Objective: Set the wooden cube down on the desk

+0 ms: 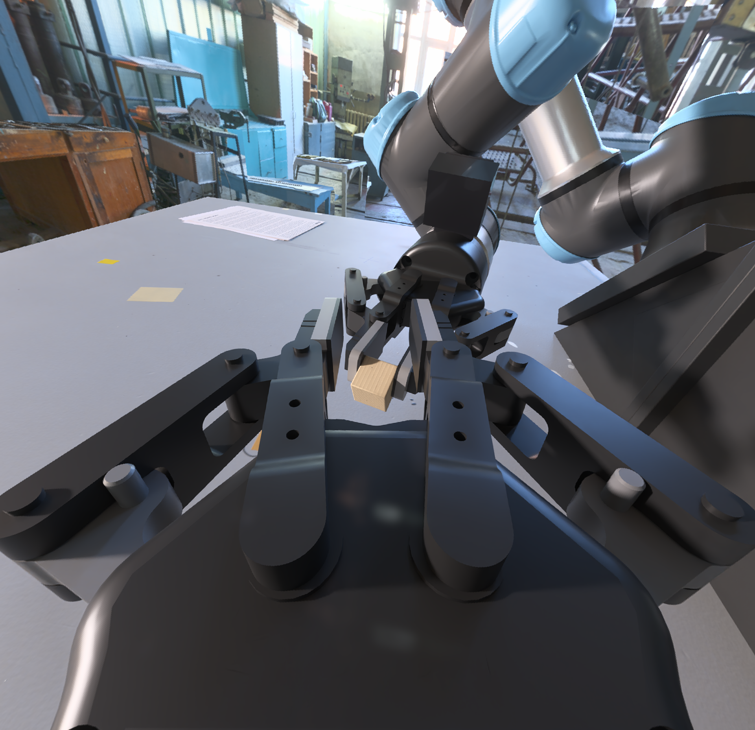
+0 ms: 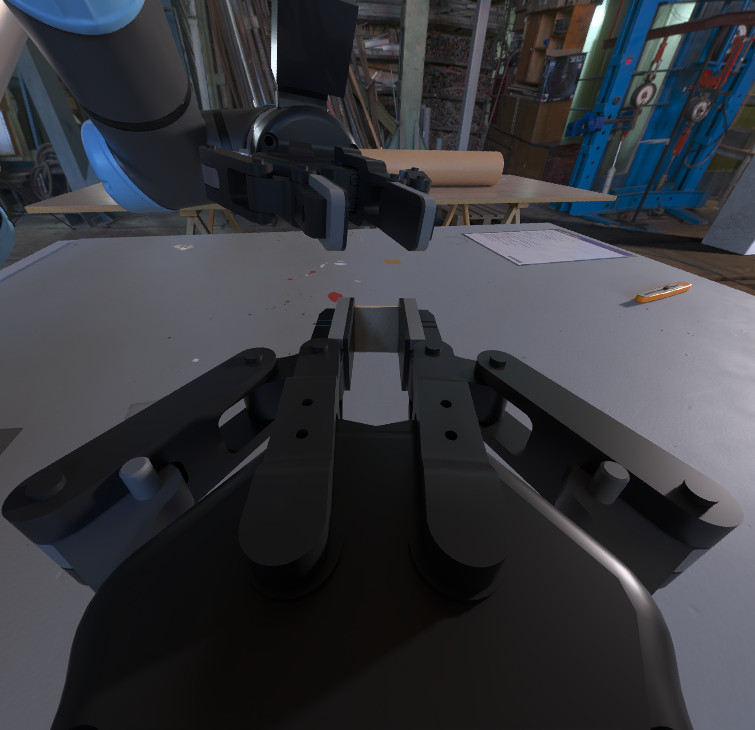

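The right gripper (image 2: 376, 326), clamping the wooden cube (image 1: 374, 385) mid-desk (image 2: 531, 383), is needing a level descent; the left gripper (image 1: 376, 334) is gaping empty.

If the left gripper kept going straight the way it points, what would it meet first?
Probably the small pale wooden cube held in the right gripper, directly ahead of the open left gripper; the depth between them is unclear.

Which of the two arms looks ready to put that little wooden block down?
The right. The right gripper is shut on the wooden cube just above the desk; the left gripper is open and holds nothing.
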`<action>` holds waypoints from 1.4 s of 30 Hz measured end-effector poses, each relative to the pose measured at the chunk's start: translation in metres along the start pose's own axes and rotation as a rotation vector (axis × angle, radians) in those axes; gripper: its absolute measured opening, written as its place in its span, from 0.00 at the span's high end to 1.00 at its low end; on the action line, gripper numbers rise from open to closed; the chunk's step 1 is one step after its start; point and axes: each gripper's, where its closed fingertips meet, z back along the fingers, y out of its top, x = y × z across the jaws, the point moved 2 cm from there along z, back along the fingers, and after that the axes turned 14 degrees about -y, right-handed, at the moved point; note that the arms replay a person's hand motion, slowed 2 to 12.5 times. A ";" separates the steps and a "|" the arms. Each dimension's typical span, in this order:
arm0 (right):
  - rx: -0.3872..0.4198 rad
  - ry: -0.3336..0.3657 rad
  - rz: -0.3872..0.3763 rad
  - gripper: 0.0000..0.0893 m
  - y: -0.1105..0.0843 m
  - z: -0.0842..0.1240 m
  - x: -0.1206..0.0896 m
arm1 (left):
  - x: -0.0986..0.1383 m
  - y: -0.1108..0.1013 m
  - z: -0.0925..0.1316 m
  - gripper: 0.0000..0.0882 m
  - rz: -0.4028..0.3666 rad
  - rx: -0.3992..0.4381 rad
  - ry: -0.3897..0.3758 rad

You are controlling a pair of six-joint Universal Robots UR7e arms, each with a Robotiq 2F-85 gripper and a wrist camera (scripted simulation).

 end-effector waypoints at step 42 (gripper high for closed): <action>0.038 -0.017 -0.036 0.79 0.006 0.003 0.006 | -0.003 0.006 0.004 0.67 0.032 0.036 0.024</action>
